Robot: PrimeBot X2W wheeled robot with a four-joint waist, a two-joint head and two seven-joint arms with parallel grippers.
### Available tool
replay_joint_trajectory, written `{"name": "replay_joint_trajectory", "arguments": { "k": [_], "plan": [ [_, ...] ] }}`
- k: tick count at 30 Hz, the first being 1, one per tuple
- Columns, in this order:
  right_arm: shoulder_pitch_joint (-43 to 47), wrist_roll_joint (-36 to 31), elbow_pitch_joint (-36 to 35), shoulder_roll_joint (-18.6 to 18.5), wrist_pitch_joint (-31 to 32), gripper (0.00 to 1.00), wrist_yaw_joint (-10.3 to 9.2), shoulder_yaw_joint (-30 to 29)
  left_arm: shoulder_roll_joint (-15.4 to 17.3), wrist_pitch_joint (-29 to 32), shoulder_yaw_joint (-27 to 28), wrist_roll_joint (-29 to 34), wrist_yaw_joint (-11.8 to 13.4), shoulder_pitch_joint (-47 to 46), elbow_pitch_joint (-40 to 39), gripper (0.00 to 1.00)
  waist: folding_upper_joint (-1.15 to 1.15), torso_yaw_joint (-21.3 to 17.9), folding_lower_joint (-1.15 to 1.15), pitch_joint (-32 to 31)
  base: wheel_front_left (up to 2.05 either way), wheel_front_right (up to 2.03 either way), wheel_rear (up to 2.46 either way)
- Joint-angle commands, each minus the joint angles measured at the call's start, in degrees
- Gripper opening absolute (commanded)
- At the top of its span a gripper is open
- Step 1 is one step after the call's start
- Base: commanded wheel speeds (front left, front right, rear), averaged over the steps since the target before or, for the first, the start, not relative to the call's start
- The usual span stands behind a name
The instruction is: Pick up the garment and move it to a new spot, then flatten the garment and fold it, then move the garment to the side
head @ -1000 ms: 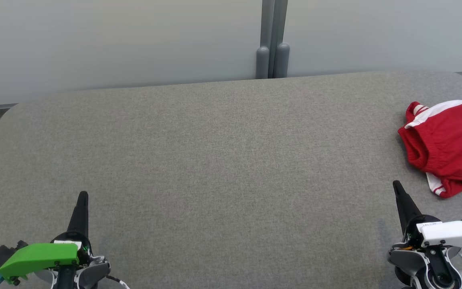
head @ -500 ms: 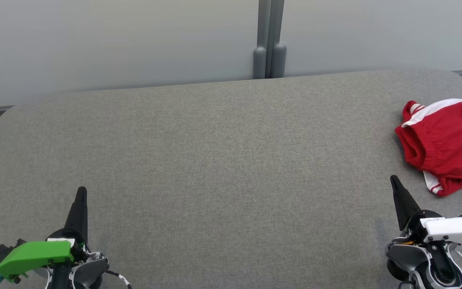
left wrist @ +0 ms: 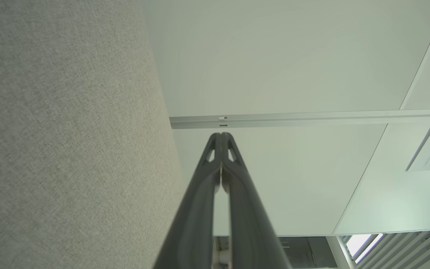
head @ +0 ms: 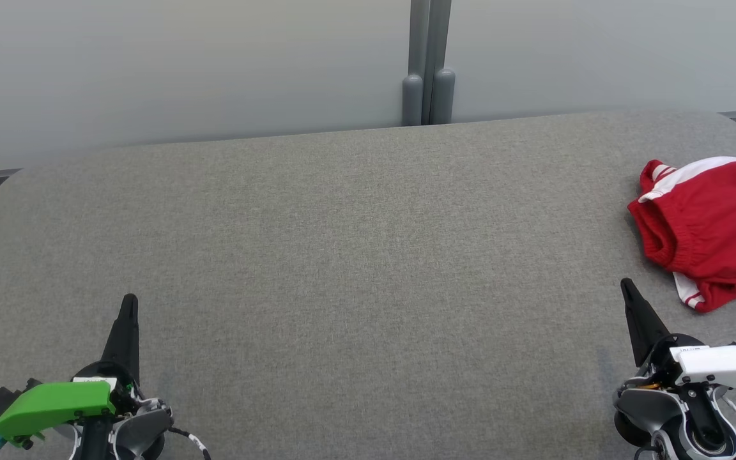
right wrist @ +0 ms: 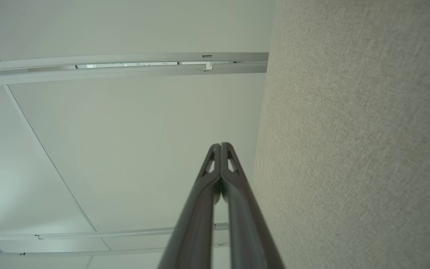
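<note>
I see the red garment (head: 713,236), trimmed with white stripes, lying folded on the grey cloth-covered table (head: 368,243). It sits far to the right of the grey post (head: 428,96) that stands behind the table's far edge, and nearer to me than the post. Its gathered waistband opening faces back toward the post's side. Its right part runs off the picture, so I cannot see all of it.

My left claw (head: 129,301), under a green cover, is well to the left of the post and close to me. Its two dark fingers are clenched into a single point and grip nothing. My right claw (head: 627,285), under a white cover, is well to the right of the post, also clenched and empty. Its tip is near the garment's nearest corner but apart from it.

Both wrist cameras show the fingertips pressed together, with the table's cloth along one side and pale wall panels (left wrist: 293,67) beyond. Neither claw touches the table.
</note>
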Motion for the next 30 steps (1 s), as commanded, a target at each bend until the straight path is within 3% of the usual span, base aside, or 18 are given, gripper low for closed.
{"name": "replay_joint_trajectory", "arguments": {
  "k": [1,30],
  "plan": [
    [-0.58,0.42,0.05,-0.27,0.07,0.0,0.02,0.05,-0.03,0.14,0.23,-0.04,-0.34,-0.42,-0.1,0.0,0.0,0.0,0.0,0.0,0.0,0.0,0.0],
    [-0.57,0.43,0.05,-0.27,0.06,0.0,0.02,0.06,-0.02,0.12,0.22,-0.06,-0.33,-0.42,-0.12,0.0,0.0,0.0,0.0,0.0,0.0,0.0,0.0]
  ]
}}
